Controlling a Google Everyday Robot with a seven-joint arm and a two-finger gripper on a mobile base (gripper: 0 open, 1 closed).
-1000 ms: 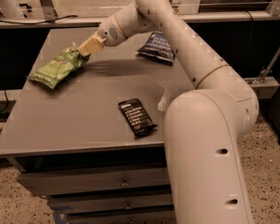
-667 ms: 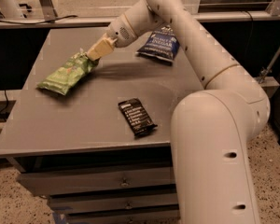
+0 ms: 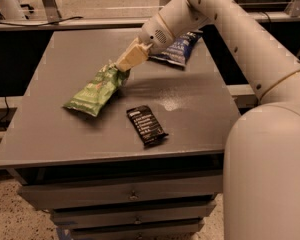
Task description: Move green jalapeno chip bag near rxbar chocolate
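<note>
The green jalapeno chip bag [image 3: 93, 92] is a light green crinkly bag lying tilted on the grey table [image 3: 50, 129], left of centre. My gripper [image 3: 121, 67] is shut on the bag's upper right corner and holds that end slightly raised. The rxbar chocolate [image 3: 146, 125] is a flat black wrapper with white text, lying on the table just right of and in front of the bag, a short gap apart.
A dark blue chip bag [image 3: 179, 49] lies at the back right of the table, partly behind my arm [image 3: 225, 29]. Drawers [image 3: 130, 196] sit below the table's front edge. A rail runs behind the table.
My gripper has dragged the green bag to the right and toward the front, from the table's far left to close beside the black bar.
</note>
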